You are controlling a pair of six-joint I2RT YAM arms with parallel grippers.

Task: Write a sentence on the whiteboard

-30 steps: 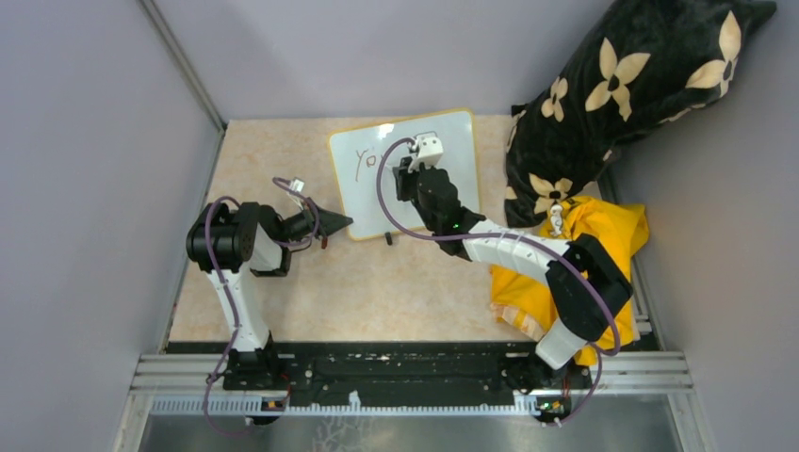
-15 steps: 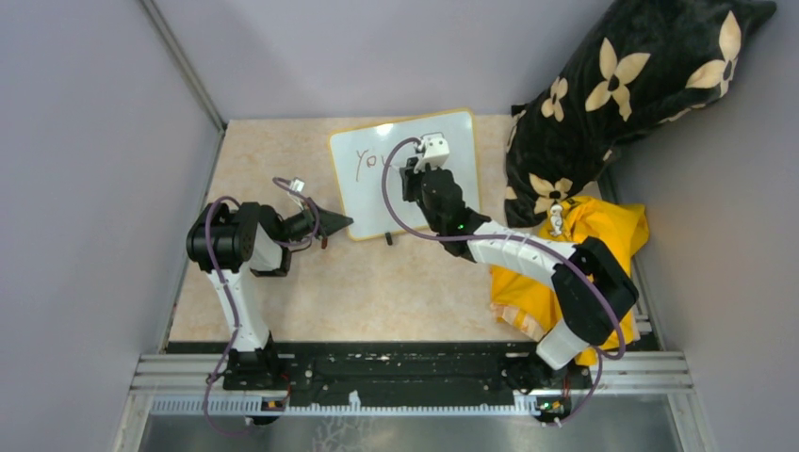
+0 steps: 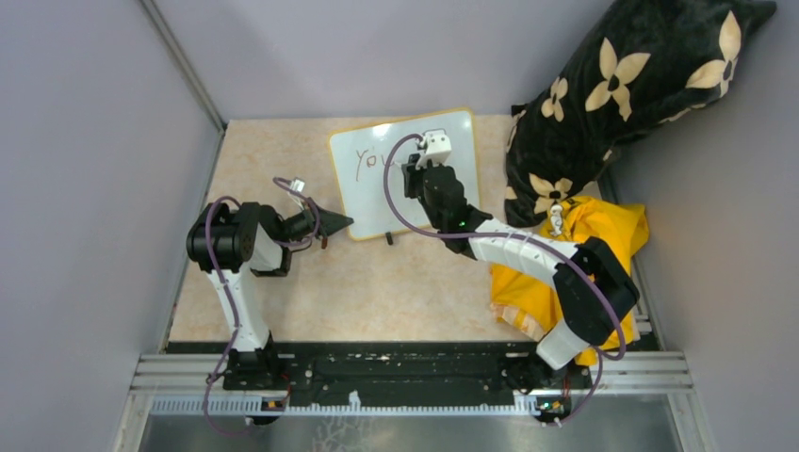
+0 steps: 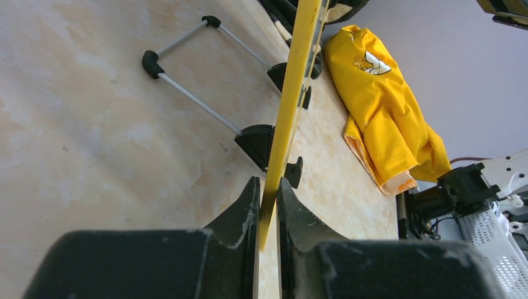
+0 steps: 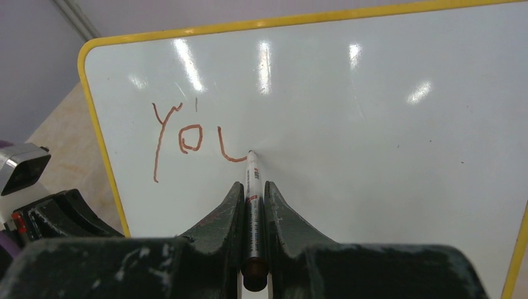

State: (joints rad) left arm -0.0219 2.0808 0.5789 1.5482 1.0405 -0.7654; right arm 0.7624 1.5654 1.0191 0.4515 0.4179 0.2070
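Observation:
The whiteboard (image 3: pixel 372 193) (image 5: pixel 373 124) with its yellow frame (image 4: pixel 292 106) stands tilted on the table. My left gripper (image 3: pixel 341 223) (image 4: pixel 268 187) is shut on the frame's near-left corner. My right gripper (image 3: pixel 412 176) (image 5: pixel 252 187) is shut on a thin white marker (image 5: pixel 251 180), whose tip touches the white surface. The sentence (image 5: pixel 193 140) (image 3: pixel 369 160) reads "Yo" in reddish-brown, followed by the low curve of a part-drawn letter that ends at the marker tip.
A yellow cloth (image 3: pixel 603 245) (image 4: pixel 386 118) lies at the table's right, under a black floral pillow (image 3: pixel 622 85). The board's black feet (image 4: pixel 258 143) and wire stand (image 4: pixel 187 93) rest on the beige tabletop (image 3: pixel 377 292). Grey walls enclose the table.
The right gripper has moved the marker rightward across the board, drawing the bottom curve of the letter following the "o". The left arm has held still.

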